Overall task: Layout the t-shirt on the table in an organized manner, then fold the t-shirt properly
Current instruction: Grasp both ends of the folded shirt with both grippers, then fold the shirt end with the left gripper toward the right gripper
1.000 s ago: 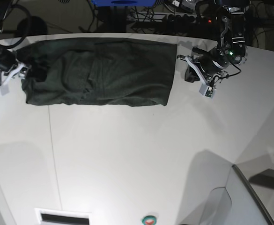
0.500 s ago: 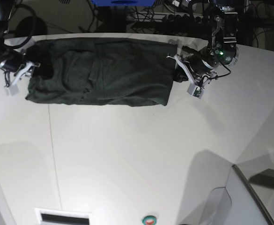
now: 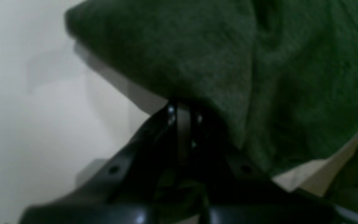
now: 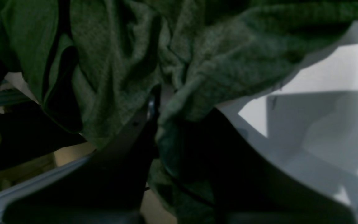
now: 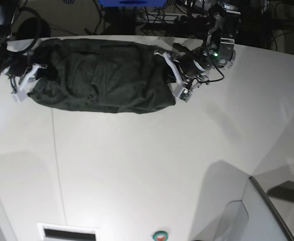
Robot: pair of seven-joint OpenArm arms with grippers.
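The dark green t-shirt (image 5: 101,75) lies as a wide folded band at the far side of the white table (image 5: 136,165), with both ends bunched and lifted. My left gripper (image 5: 171,75) is at the shirt's right end. In the left wrist view it (image 3: 182,109) is shut on the edge of the shirt (image 3: 228,62), which drapes over the fingertips. My right gripper (image 5: 30,75) is at the shirt's left end. In the right wrist view it (image 4: 158,105) is shut on a bunch of the shirt (image 4: 120,62), held above the table (image 4: 322,77).
A thin dark seam line (image 5: 56,160) runs down the table's left part. At the near edge are a slotted vent (image 5: 69,232), a green button (image 5: 160,235) and a grey panel (image 5: 267,211). Cables and dark equipment (image 5: 187,20) lie beyond the curved far edge.
Both grippers have moved inward onto the shirt's ends and the right one has closed. The right end is pulled leftward, and the shirt is shorter and bunched at both ends.
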